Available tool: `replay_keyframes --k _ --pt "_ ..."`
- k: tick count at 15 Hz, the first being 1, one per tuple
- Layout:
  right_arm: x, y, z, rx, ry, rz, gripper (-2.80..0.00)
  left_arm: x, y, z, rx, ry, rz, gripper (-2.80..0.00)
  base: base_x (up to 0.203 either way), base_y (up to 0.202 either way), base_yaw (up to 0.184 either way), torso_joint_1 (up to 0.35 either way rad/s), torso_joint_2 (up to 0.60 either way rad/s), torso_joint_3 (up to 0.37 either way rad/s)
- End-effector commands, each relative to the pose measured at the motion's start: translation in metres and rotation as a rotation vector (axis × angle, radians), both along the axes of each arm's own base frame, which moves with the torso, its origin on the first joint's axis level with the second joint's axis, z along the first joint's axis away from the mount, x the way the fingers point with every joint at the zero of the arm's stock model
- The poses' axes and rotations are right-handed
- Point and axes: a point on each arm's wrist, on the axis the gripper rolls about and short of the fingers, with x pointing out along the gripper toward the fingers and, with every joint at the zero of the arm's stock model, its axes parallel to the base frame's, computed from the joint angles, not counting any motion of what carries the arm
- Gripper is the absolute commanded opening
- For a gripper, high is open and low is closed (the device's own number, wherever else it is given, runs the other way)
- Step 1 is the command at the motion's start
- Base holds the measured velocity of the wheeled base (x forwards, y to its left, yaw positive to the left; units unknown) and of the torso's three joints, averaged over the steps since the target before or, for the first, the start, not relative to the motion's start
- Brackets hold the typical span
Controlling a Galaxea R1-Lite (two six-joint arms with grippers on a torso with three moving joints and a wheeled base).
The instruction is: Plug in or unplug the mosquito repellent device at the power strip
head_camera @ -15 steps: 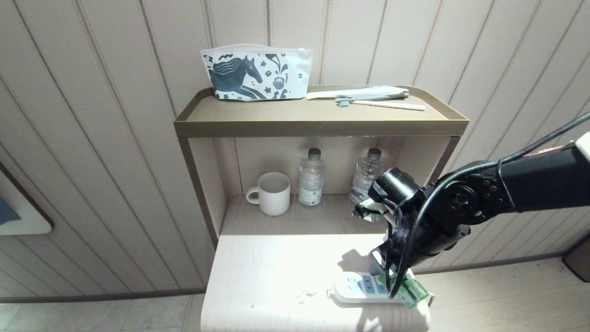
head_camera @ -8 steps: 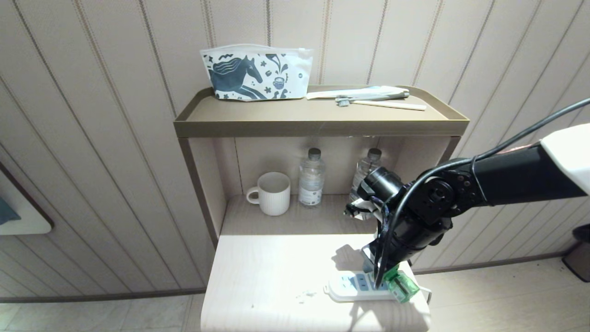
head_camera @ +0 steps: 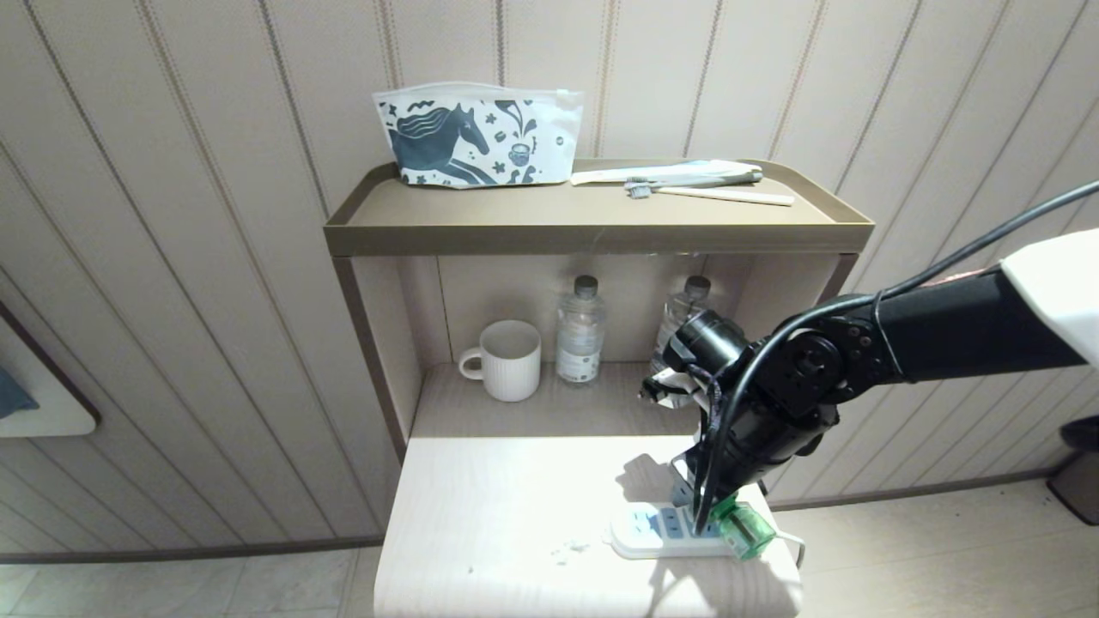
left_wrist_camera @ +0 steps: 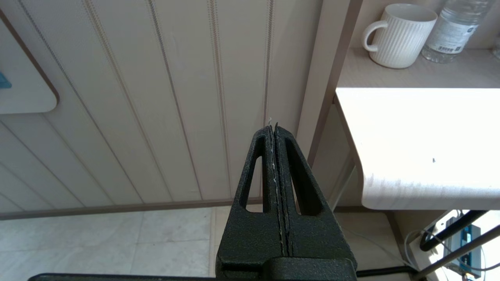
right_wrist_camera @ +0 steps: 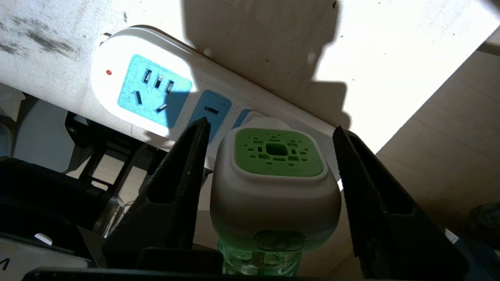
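Note:
The white power strip (head_camera: pixel 657 532) (right_wrist_camera: pixel 148 89) lies near the pale table's front right corner. The mosquito repellent device (head_camera: pixel 743 529) (right_wrist_camera: pixel 273 175) has a white head with a green centre and a green bottle. It sits at the strip's right end, with its head against the last socket. Whether its pins are seated is hidden. My right gripper (head_camera: pixel 708 515) (right_wrist_camera: pixel 269 125) points down over it and is open. A finger stands on each side of the head, with a gap on both sides. My left gripper (left_wrist_camera: pixel 273 127) is shut and empty, parked low beside the table's left side.
The device hangs close to the table's (head_camera: pixel 515 515) front right edge. On the shelf behind stand a white mug (head_camera: pixel 511 360) and two water bottles (head_camera: pixel 579 330). The top shelf holds a horse-print pouch (head_camera: pixel 476 137) and a toothbrush (head_camera: pixel 713 193).
The right arm shifted a little left and toward the wall. The device and the strip's right end moved with it. The fingers have spread away from the device's head.

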Motion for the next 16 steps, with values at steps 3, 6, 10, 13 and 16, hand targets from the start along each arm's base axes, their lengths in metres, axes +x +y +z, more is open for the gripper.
replay_keyframes --k 3,6,10,13,16 --pt "-0.002 -0.002 0.009 -0.007 -0.030 -0.011 0.00 0.000 0.000 0.000 0.000 0.000 -0.001 -2.80 0.000 0.000 0.000 0.000 0.00 0.000" --pt "-0.006 -0.004 0.015 -0.008 -0.046 -0.015 0.00 0.000 0.000 0.000 0.000 0.000 0.000 -2.80 0.000 0.000 0.000 0.000 0.00 0.000" --pt "-0.041 -0.021 0.056 0.049 -0.144 -0.009 0.00 0.000 0.000 0.000 0.000 0.000 0.000 -2.80 0.000 0.000 0.000 0.000 0.00 0.000" --pt "-0.087 -0.038 0.091 0.111 -0.247 0.020 0.00 0.000 0.000 0.000 0.000 -0.001 0.000 -2.80 0.000 0.000 0.000 0.000 0.00 0.000" --pt "-0.135 -0.065 0.111 0.163 -0.337 0.027 0.00 0.000 0.000 0.000 0.000 0.000 0.000 -2.80 0.000 0.000 0.000 0.000 0.00 0.000"
